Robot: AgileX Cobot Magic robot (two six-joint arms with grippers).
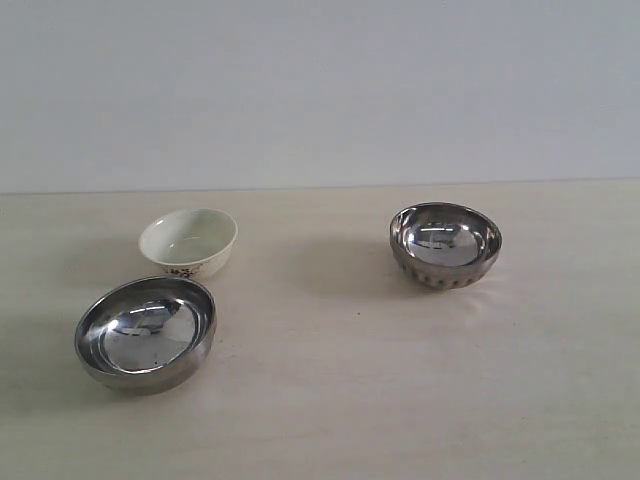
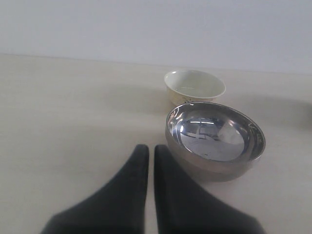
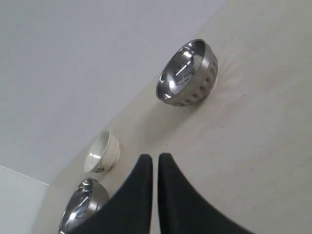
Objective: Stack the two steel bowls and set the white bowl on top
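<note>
The wider smooth steel bowl [image 1: 146,334] [image 2: 215,139] [image 3: 82,208] stands upright at the front left of the table. Just behind it sits the white bowl [image 1: 188,241] [image 2: 194,87] [image 3: 102,151], cream with a dark floral pattern low on its side. The smaller ribbed steel bowl [image 1: 445,244] [image 3: 187,73] stands alone at the right. All three are apart and empty. Neither gripper shows in the exterior view. My left gripper [image 2: 150,149] is shut, empty, well back from the smooth bowl. My right gripper [image 3: 154,158] is shut, empty, well back from the ribbed bowl.
The pale wooden table [image 1: 340,380] runs to a plain white wall [image 1: 320,90] behind. Nothing else lies on it. Bare surface lies between the left pair of bowls and the ribbed bowl.
</note>
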